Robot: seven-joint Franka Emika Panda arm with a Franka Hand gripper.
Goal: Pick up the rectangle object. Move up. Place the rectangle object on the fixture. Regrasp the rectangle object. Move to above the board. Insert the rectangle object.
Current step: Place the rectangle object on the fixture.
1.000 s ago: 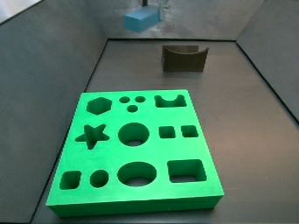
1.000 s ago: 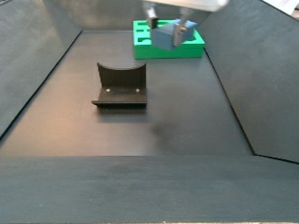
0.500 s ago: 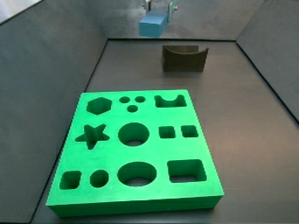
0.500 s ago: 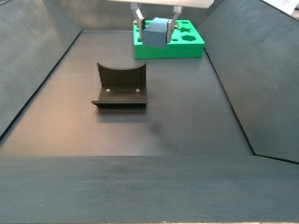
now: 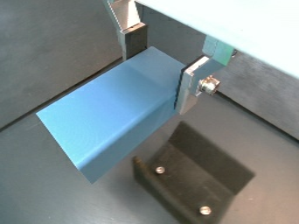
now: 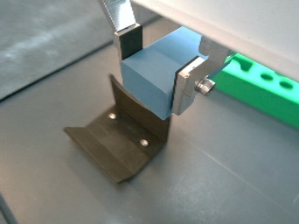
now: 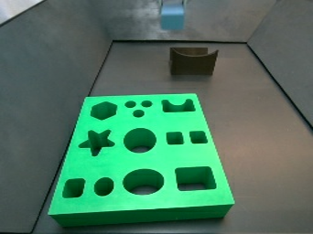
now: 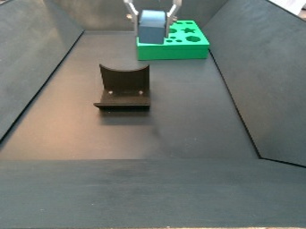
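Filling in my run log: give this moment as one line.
gripper: shut on rectangle object | position: raised above fixture | block: not yet on fixture | board: empty

The gripper [image 8: 152, 11] holds the blue-grey rectangle object [image 8: 150, 26] in the air, its fingers on either side of it. Behind the block lies the green board [image 8: 185, 42]. Nearer, on the dark floor, the fixture [image 8: 123, 87] stands below the block, well apart from the board.

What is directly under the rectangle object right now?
The rectangle object, clamped in the hand, hangs above the fixture, not touching it. Part of the fixture's curved wall is hidden behind the block.
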